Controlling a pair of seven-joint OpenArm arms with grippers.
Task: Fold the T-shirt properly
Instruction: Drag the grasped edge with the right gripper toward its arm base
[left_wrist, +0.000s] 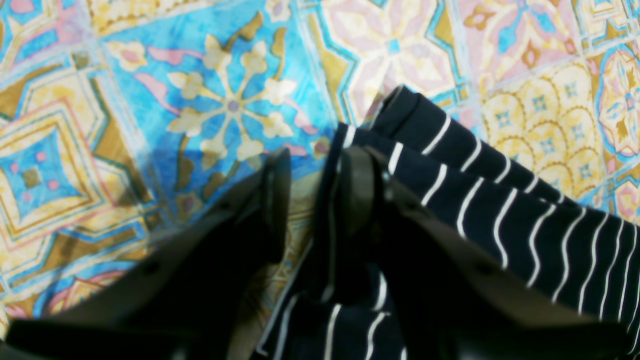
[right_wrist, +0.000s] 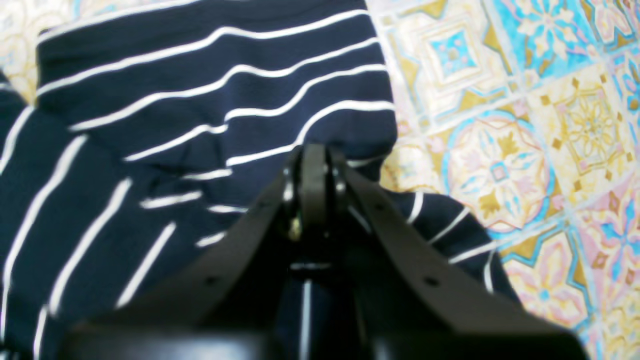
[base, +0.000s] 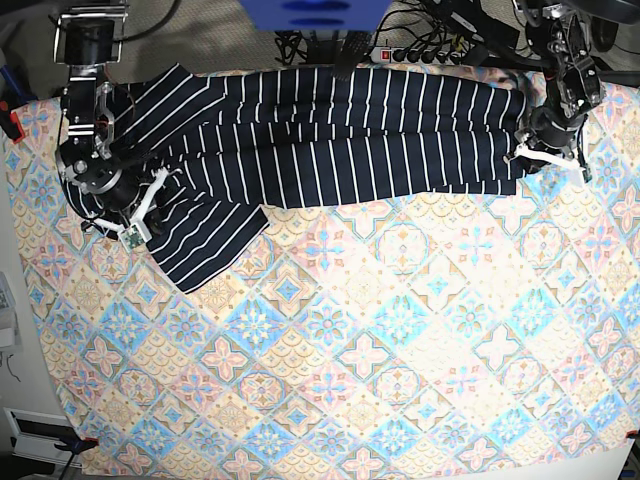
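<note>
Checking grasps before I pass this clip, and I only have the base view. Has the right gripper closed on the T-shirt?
Observer: In the right wrist view the right gripper is shut. The T-shirt puckers at its tips, so it looks pinched.
Operator: And the left one?
Observer: The left gripper is open, with the T-shirt's edge running up between its fingers.
Operator: Does the fabric fill that opening?
Observer: No. The patterned cloth shows between one finger and the T-shirt's edge.
</note>
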